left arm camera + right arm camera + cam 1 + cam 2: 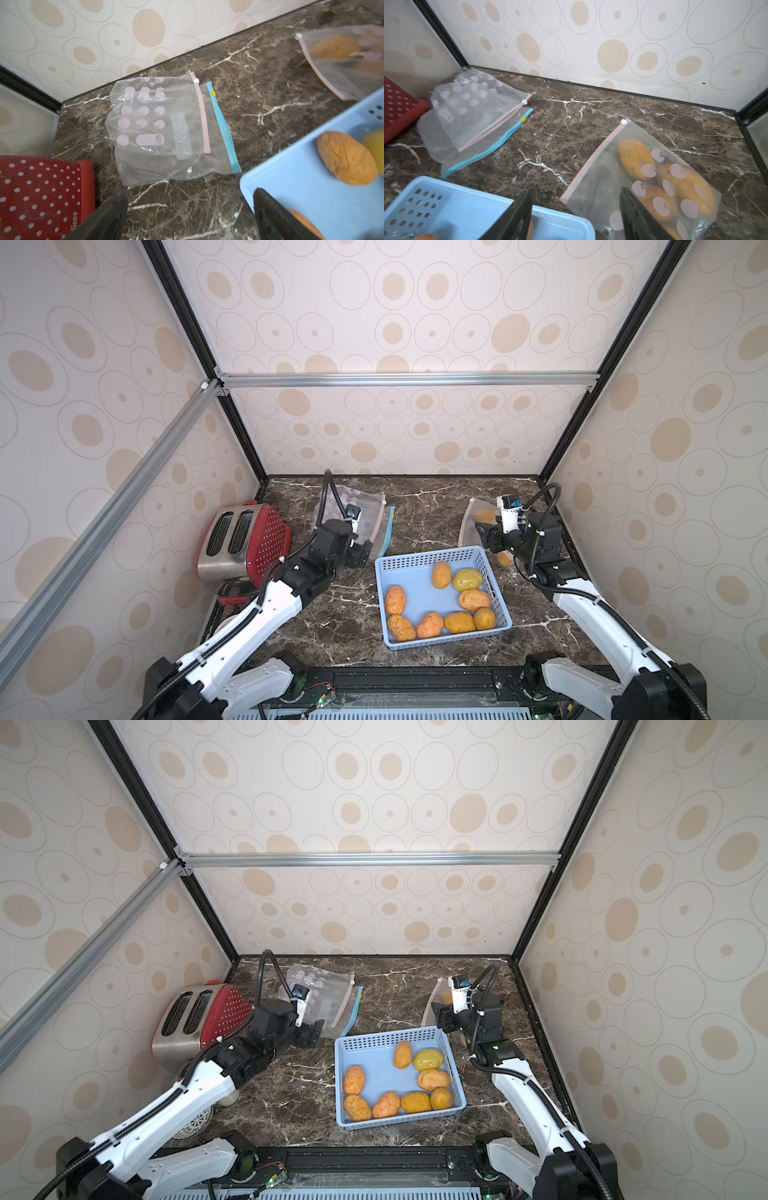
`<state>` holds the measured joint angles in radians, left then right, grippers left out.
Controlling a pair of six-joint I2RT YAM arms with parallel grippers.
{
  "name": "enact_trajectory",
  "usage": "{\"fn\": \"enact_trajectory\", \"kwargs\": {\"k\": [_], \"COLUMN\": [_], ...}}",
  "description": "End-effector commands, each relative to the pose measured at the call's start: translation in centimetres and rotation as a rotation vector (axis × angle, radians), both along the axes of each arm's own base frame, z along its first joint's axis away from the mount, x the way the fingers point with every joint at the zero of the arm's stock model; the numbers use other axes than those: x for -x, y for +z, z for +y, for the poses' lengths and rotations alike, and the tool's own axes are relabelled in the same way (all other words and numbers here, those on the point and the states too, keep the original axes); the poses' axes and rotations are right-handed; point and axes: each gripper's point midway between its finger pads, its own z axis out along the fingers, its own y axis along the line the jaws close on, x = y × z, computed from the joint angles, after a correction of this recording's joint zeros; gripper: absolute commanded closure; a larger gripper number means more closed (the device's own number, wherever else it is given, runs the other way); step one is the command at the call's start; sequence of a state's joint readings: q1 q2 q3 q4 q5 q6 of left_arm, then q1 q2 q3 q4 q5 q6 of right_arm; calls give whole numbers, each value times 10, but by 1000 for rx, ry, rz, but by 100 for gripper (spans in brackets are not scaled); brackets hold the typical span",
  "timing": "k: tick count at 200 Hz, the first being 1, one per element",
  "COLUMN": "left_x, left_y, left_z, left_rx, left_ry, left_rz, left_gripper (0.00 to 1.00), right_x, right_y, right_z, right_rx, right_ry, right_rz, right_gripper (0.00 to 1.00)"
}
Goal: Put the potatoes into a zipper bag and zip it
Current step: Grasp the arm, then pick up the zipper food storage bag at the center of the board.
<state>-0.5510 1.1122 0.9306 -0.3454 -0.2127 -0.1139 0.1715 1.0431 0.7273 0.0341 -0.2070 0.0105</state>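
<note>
At nine o'clock the dotted red toaster [41, 197] reads "linee", the rest hidden. My left gripper [190, 192] hangs released, holding nothing. Crinkly empty zipper bags [158, 128] lie at eleven. Eight wrinkly potatoes [441, 574] sit in the perforated blue basket [419, 562]. My right gripper [576, 191] gapes, empty; the frosted zipper bag [602, 176] at two o'clock blurs several more.
</note>
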Motion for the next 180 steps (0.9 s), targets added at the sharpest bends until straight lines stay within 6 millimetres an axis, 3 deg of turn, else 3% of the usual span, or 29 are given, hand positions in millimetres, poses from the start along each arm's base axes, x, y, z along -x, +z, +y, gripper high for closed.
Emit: {"fn": "enact_trajectory", "kwargs": {"k": [1,16,58,95,130,180], "left_x": [-30,-54,-122,-165,-180,-189], "left_y": [3,-11,-72,-113,-149,-160], "left_z": [-18,-33,-55,-63,-59,-49], "left_rx": [76,57,-40,-148,-252,-316], "left_ry": [-11,-8,111,178,211,229], "left_rz": [64,137,306,348,394,387], "left_gripper": [10,20,22,24,26,35], "right_x": [20,28,32,35,33,32], "right_y": [-9,-15,-36,-36,-43,-46], "right_z": [17,22,15,19,18,20], "right_rx": [-126,-147,-140,-168,-178,-172], "right_ry": [64,80,25,45,29,35], "right_rz": [51,53,62,56,72,83], "right_gripper": [32,33,34,35,35,36]}}
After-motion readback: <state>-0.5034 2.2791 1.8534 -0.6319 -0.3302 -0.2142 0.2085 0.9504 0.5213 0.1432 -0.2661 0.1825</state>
